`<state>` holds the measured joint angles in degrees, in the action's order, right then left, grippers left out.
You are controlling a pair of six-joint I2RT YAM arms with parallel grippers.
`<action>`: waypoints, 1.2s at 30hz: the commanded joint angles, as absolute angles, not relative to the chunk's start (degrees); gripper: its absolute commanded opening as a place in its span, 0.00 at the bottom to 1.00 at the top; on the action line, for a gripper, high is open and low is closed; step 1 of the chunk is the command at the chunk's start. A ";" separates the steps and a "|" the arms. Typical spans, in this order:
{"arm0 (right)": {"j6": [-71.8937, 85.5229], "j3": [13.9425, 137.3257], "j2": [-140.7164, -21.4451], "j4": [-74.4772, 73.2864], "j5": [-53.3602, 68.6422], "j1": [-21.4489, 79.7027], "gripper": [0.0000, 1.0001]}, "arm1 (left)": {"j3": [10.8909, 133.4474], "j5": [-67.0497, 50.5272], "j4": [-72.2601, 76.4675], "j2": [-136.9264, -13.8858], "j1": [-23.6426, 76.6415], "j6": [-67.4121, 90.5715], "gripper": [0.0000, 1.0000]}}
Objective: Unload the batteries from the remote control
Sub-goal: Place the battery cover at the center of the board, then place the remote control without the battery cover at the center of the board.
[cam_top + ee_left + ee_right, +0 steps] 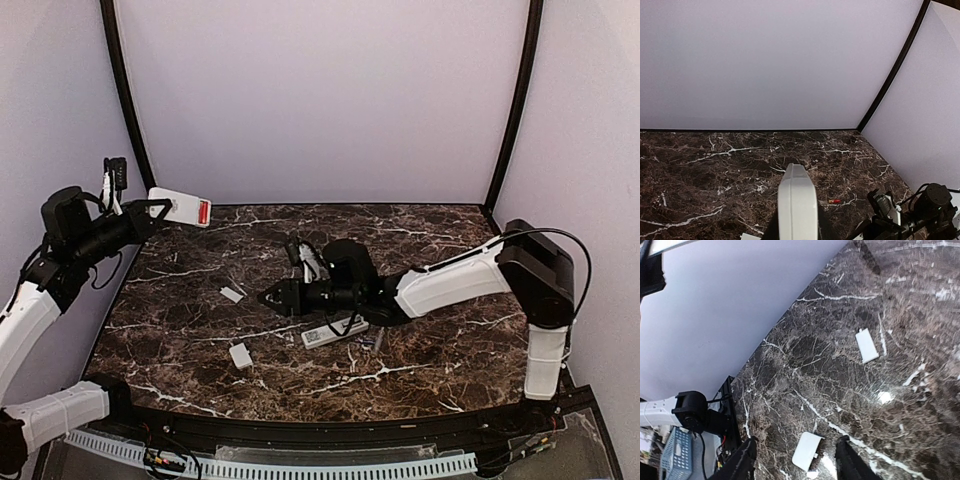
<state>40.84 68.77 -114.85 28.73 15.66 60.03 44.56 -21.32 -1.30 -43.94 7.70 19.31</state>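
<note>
Over far-left corner: L gripper point(153, 209) clenched on white remote point(182, 210), held aloft. Near tabletop ctr: R gripper point(797, 440) released, fingers spread, white cover point(806, 452) seen between them. One red battery point(834, 201) loose on marble toward ctr.

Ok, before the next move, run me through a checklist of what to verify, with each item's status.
1. Grip of left end effector on white remote: ok.
2. Opening of right end effector: ok, fingers apart.
3. Battery lined up between the right fingers: not ok, only a white cover lies there.
4. One red battery out on the table: ok.
5. Cells inside the held remote: cannot tell.
</note>
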 commanded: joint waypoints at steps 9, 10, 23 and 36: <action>35.30 50.97 -88.86 21.85 1.79 57.39 0.79 | 49.36 -40.01 -1.59 -58.04 15.13 16.96 0.00; 35.14 49.49 -86.31 21.17 0.98 57.19 0.81 | 50.40 -39.51 -3.08 -59.18 16.44 15.77 0.00; 34.02 34.11 -66.81 20.72 -1.48 52.65 0.86 | 46.50 -48.48 -5.49 -65.59 28.33 14.19 0.00; 36.10 27.99 -63.67 24.49 -2.06 52.47 0.86 | 46.39 -51.95 -15.26 -78.90 30.11 18.87 0.05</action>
